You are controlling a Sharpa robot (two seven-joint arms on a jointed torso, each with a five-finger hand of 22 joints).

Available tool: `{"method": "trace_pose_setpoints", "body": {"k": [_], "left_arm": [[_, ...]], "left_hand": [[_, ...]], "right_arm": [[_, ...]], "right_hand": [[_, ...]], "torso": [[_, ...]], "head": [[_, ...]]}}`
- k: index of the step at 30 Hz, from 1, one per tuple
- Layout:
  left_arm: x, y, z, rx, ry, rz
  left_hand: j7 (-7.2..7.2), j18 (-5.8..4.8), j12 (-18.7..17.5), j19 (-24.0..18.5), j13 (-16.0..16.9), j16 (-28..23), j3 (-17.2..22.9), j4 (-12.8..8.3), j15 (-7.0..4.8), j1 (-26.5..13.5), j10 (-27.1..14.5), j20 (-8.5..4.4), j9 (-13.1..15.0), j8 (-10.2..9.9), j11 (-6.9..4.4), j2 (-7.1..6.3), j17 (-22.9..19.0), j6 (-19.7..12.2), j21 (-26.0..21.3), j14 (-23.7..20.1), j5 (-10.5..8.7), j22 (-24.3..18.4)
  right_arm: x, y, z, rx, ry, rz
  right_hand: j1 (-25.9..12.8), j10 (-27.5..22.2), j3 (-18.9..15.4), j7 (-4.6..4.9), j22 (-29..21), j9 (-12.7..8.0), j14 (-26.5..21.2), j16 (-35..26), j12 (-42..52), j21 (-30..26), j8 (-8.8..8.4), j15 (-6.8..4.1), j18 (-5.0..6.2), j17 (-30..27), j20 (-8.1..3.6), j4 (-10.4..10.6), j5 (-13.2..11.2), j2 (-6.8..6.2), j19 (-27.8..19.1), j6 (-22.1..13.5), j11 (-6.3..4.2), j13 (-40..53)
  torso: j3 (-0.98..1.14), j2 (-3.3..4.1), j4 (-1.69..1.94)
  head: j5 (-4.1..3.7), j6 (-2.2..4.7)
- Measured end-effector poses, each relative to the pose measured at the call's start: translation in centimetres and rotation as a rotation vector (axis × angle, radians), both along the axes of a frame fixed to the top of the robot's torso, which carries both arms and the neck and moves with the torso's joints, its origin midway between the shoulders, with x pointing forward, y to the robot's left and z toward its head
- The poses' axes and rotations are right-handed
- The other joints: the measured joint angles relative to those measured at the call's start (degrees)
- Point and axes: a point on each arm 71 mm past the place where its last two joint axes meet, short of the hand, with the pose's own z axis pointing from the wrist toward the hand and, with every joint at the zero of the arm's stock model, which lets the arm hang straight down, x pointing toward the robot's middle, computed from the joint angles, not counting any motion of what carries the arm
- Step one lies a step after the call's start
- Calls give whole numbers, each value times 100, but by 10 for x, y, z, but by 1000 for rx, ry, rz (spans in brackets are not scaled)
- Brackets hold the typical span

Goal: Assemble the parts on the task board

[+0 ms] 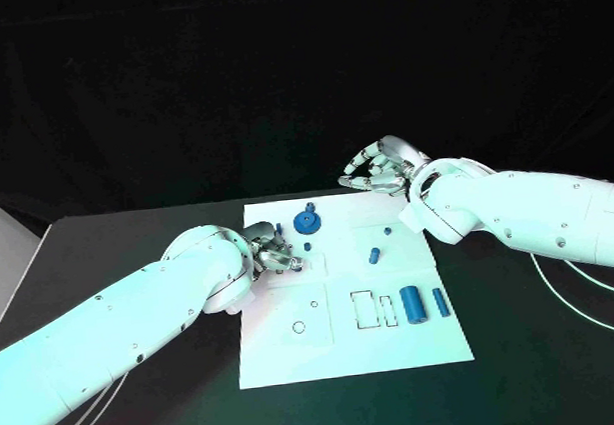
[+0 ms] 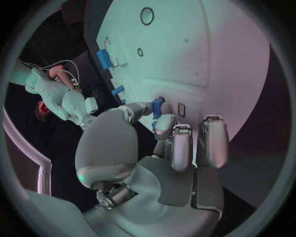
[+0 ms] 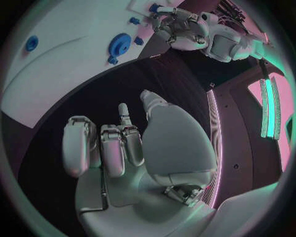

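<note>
Task board [image 1: 352, 354], the white plate at the middle of the black table [image 1: 122, 239], carries an assembly that is judged to be at an early or middle stage. Left to right across the head view: the left hand [image 1: 274, 252] is over the board's left edge, and the left wrist view shows its fingers [image 2: 182, 143] curled in, with a small blue part [image 2: 158, 106] pinched at the thumb and fingertip. Next, a blue gear [image 1: 307, 222] sits near the far edge of the board; whether it is seated on its post cannot be told. Two small blue pegs [image 1: 373, 256] stand upright further right near the middle, set in place by the look of them. Toward the near right, two blue cylinders [image 1: 413, 306] lie side by side just beside an outlined rectangular slot [image 1: 364, 309], which appears unfilled, and a small round hole [image 1: 298, 326] on the near left also appears unfilled. Most parts therefore remain to be placed. Rightmost, the right hand [image 1: 378, 169] is raised beyond the board's far edge, clear of the plate; its fingers [image 3: 114, 148] are bent inward and close together, holding nothing and touching nothing.
</note>
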Motion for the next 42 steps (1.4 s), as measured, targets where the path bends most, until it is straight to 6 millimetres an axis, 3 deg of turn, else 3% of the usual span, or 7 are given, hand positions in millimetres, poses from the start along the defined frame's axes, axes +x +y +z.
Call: {"method": "trace_pose_setpoints", "body": {"k": [9, 42], "left_arm": [[0, 0, 0, 0, 0, 1], [0, -3, 0, 1, 0, -2]], "left_hand": [[0, 0, 0, 20, -7, 0, -16, -16, 0, 27, 0, -20, 14, -40, 0, -7, 0, 1, 0, 0, 100, 0], [20, 0, 0, 20, 0, 0, -134, -134, -2, 149, -1, -20, 23, -140, 2, -48, 0, 21, 0, -3, 16, 8]], "right_arm": [[0, 0, 0, 0, 0, 0], [0, 0, 0, 0, 1, 1]], "right_hand": [[0, 0, 0, 0, -1, 0, 0, 0, 0, 0, 0, 0, -1, 0, 0, 0, 0, 0, 0, 0, 0, 0], [0, 0, 0, 0, -3, 0, 0, 0, 0, 0, 0, 0, 0, 0, 0, 0, 36, 0, 0, 0, 0, 0]], "torso": [[2, -2, -1], [1, 0, -3]], "head": [[-4, -3], [-19, -26]]}}
